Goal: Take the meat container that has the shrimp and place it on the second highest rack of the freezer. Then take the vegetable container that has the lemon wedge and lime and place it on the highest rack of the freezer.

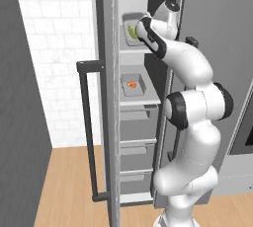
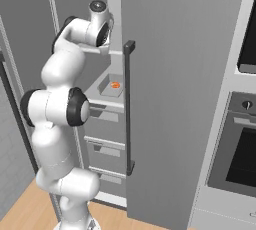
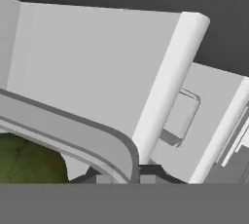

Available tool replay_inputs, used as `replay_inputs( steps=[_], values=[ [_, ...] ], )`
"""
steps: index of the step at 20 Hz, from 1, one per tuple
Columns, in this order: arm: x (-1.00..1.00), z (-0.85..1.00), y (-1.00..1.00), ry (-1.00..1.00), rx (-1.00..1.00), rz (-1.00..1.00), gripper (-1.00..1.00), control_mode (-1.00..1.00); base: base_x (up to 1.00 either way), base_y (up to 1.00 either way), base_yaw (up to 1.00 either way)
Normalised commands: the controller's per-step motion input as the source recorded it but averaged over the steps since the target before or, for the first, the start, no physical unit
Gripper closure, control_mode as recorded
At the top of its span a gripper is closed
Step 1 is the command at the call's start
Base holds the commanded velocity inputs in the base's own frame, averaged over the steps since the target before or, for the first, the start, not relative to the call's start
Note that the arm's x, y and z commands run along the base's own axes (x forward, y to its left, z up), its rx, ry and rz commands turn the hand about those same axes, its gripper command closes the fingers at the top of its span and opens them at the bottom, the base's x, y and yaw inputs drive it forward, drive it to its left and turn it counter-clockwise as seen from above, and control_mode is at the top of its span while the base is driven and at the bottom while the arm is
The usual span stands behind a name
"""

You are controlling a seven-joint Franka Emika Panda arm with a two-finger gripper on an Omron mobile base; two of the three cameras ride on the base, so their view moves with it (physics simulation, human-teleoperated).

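Up on the highest rack of the freezer (image 1: pixel 111 122), the gripper (image 3: pixel 137 173) is pinching the rim of the vegetable container (image 1: pixel 131 29), its lime (image 3: pixel 26 162) lying just beside the fingers; one rack below it, the meat container (image 1: pixel 133 85) is sitting

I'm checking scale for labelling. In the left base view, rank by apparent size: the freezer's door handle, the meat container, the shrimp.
1. Door handle, by far the longest.
2. Meat container, on the second highest rack.
3. Shrimp, a small speck inside it.
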Motion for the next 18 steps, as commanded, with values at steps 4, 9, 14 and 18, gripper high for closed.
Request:
replay_inputs(
  steps=[4, 9, 14, 18],
  values=[
    [0.52, 0.00, 0.16, 0.00, 0.00, -0.09, 1.00, -1.00, 0.00, 0.00, 0.00],
    [0.27, 0.00, 0.08, 0.00, 0.01, -0.09, -1.00, -1.00, 0.00, 0.00, 0.00],
    [-0.19, -0.03, 0.00, -0.06, 0.15, -0.07, -1.00, -1.00, 0.00, 0.00, 0.00],
    [-0.69, -0.14, 0.00, -0.17, 0.17, 0.00, -1.00, -1.00, 0.00, 0.00, 0.00]
  ],
)
